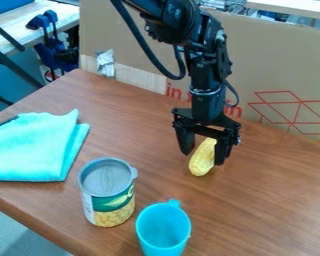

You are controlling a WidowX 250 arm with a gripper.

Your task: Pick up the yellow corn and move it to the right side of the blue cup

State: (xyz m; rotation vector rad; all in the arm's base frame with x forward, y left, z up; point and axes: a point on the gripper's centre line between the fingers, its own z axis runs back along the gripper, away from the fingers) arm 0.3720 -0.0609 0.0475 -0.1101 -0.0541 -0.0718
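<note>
- Camera view: I see my black arm (209, 75) coming in from the top edge, with the gripper (203, 158) hanging low over the brown table (269, 200).
- My jaws stand open, one finger on either side of the yellow corn cob (201, 161), with a gap on the left side of the picture. The cob sits close by the right-hand finger; I can't tell whether they touch.
- The cob lies on the tabletop between and slightly below the fingers, its lower end pointing toward the camera and its upper end partly hidden by the finger.
- Nearer the camera, to the left, I have a can (108, 192) standing upright, its grey top facing up and a green and yellow label round its side.
- Just beside the can, at the bottom of my picture, a light blue cup (163, 230) stands upright, mouth up, its handle pointing away from the camera.
- Over at the left edge lies a folded turquoise cloth (32, 147), well apart from the gripper, with a thin dark object (4, 122) at its far edge.
- Behind the table I see a cardboard sheet (136, 40) with red print, and blue clamps (48, 50) beyond its left end.
</note>
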